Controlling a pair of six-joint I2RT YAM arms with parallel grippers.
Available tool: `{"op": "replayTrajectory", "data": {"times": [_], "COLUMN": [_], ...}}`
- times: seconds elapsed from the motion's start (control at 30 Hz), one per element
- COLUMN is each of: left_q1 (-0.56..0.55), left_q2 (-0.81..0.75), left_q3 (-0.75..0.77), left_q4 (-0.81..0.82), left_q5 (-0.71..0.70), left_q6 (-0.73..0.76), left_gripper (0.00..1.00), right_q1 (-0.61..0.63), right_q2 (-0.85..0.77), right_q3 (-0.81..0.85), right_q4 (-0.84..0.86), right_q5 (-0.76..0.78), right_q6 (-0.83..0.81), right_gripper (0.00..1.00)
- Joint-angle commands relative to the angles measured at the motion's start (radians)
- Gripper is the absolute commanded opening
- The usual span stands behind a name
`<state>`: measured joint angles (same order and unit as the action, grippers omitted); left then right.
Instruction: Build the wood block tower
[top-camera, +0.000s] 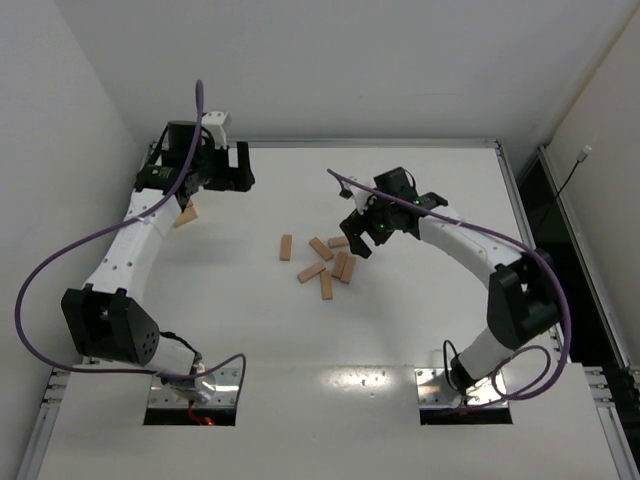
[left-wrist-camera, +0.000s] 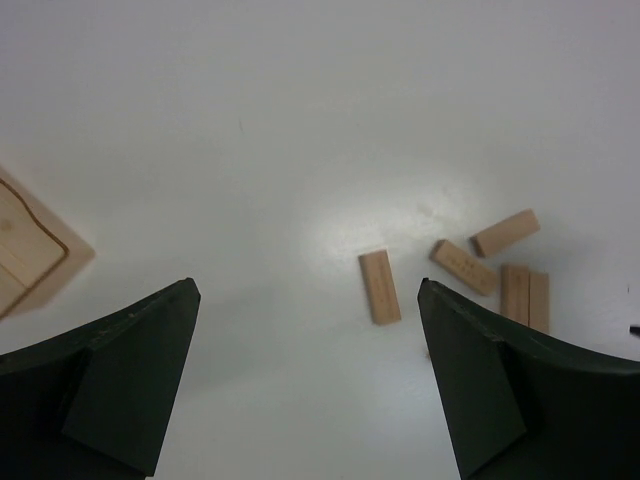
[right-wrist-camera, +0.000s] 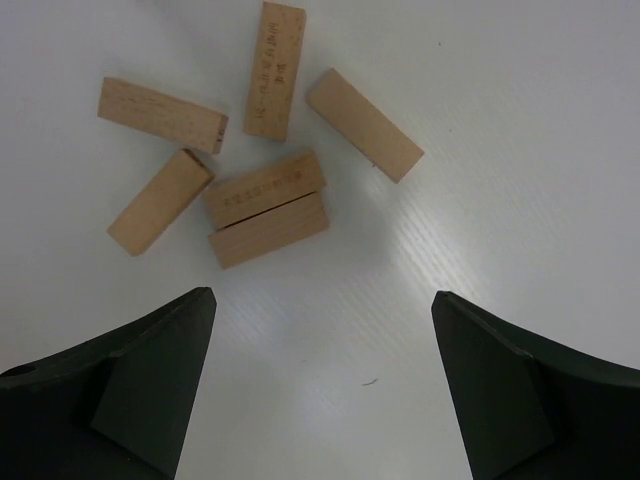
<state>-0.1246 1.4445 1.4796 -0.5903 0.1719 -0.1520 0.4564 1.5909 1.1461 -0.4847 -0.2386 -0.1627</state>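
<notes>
Pincer on the left (left-wrist-camera: 307, 286): gaping wide apart, gripping nothing, hanging over the bare white table (left-wrist-camera: 300, 120) in its own wrist view.

Pincer on the right (right-wrist-camera: 322, 297): standing wide apart too, gripping nothing, hovering just below a little heap of wood blocks (right-wrist-camera: 264, 187) in its own wrist view.

Lying flat in the upper left of the right wrist view: six loose light-tan pieces. Touching side by side in the middle of the heap: two of them. Fanning out around that pair, close by: the other four.

Showing faint stamped marks on two pieces, one at the top of the frame and one in the touching pair. Looking too small and pale for reading.

Sitting at the far left edge of the left wrist view, partly cut off by the frame: the tower (left-wrist-camera: 28, 250), seen from above as flat planks lying side by side.

Standing in the upper left of the top view, just below the left arm's black pincer, well apart from the loose pieces near the middle of the table.
</notes>
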Motion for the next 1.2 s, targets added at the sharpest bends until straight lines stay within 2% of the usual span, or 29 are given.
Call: {"op": "replayTrajectory", "data": {"times": [0.0, 0.2, 0.37, 0.67, 0.97, 1.03, 1.17], "left_q1": [-0.004, -0.004, -0.004, 0.029, 0.059, 0.068, 0.079], "left_q2": [-0.032, -0.021, 0.011, 0.057, 0.080, 0.080, 0.080], "left_q3": [-0.030, -0.030, -0.007, 0.033, 0.022, 0.013, 0.013], "left_q4": [0.046, 0.046, 0.046, 0.027, 0.027, 0.027, 0.027], "left_q5": [0.026, 0.026, 0.026, 0.037, 0.058, 0.058, 0.058], "left_q6": [-0.031, -0.031, -0.040, -0.040, -0.049, -0.049, -0.049], "left_gripper": [0.90, 0.90, 0.90, 0.90, 0.90, 0.90, 0.90], "right_q1": [-0.001, -0.022, 0.004, 0.024, 0.042, 0.051, 0.062], "right_q2": [0.067, 0.252, 0.375, 0.520, 0.607, 0.623, 0.649], "right_q3": [0.102, 0.305, 0.401, 0.471, 0.547, 0.560, 0.587], "right_q4": [0.032, -0.086, -0.204, -0.181, -0.181, -0.181, -0.201], "right_q5": [0.001, -0.085, -0.136, -0.018, 0.004, 0.019, 0.028], "right_q6": [-0.196, -0.426, -0.604, -0.615, -0.615, -0.624, -0.650], "right_gripper": [0.87, 0.88, 0.81, 0.73, 0.68, 0.62, 0.59]}}
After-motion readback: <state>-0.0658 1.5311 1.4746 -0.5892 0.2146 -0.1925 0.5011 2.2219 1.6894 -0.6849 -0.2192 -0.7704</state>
